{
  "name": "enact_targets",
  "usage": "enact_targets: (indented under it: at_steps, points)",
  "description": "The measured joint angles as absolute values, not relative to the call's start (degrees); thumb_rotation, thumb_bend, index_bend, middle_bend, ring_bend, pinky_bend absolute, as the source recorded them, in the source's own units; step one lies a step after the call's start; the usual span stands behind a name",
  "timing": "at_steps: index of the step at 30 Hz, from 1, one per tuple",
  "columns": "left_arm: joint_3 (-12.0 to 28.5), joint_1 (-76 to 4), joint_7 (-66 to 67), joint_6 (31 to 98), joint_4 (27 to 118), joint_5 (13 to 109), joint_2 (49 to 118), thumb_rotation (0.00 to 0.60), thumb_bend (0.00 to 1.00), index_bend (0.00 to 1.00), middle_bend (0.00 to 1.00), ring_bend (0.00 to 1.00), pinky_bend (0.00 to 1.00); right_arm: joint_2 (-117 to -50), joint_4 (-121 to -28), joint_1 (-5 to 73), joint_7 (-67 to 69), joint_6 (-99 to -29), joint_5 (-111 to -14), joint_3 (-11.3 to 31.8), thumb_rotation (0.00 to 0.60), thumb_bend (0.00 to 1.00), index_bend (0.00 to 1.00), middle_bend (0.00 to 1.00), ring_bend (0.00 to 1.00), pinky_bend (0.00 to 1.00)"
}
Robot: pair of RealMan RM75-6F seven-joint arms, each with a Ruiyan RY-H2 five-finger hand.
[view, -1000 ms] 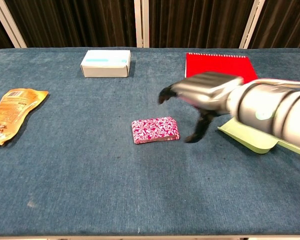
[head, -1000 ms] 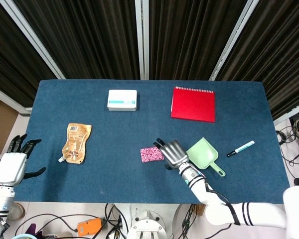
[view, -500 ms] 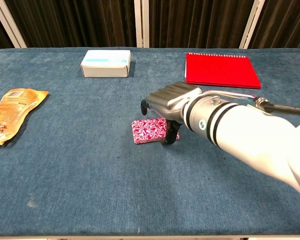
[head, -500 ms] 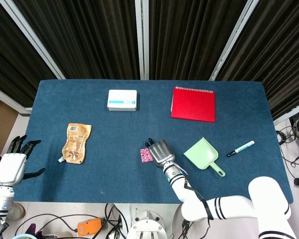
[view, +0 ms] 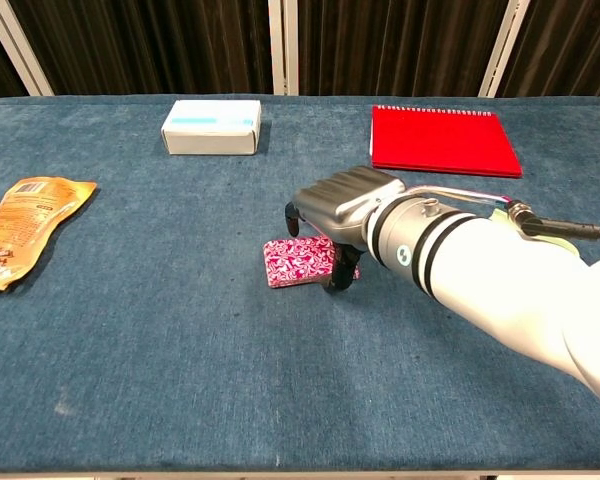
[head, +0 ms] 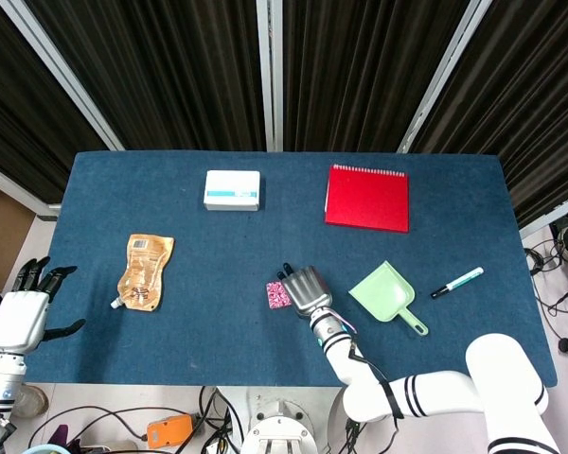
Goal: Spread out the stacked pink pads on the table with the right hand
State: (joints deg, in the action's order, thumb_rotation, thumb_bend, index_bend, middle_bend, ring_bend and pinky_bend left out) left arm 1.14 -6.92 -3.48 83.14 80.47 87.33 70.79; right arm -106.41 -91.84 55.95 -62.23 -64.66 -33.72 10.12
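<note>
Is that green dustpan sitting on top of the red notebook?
No. In the head view the dustpan lies on the blue table, well below the notebook and apart from it.

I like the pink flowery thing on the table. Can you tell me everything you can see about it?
The pink pads are a small flat stack, rectangular with rounded corners, covered in a busy pink-and-white swirly pattern that looks like soft wrapping. Thin layers show along the near edge, so they are still piled together, lying flat on the blue table near its middle. The right hand is over the stack's right part, palm down, hiding some of it, with dark fingertips down at its right edge. Whether the hand presses on it cannot be told.
</note>
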Motion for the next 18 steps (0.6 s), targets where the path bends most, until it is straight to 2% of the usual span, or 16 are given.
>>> enact_targets:
  at_steps: [8,18]
  points:
    - [1.07,-6.94,-3.32,82.93,80.47,87.13,70.75,0.6,0.04,0.18,0.23,0.03,0.0,-106.85,-91.39,56.47,-61.63,-65.21,-33.71,9.82,0.6,0.46,0.4,0.31,0.89,1.0]
    - [0.97,-6.99,-3.23,82.83,80.54,87.16,70.71,0.6,0.04,0.18,0.23,0.03,0.0,-107.27,-90.91,56.24,-59.47,-65.93,-36.06,9.26,0.6,0.48,0.5,0.41,0.9,1.0]
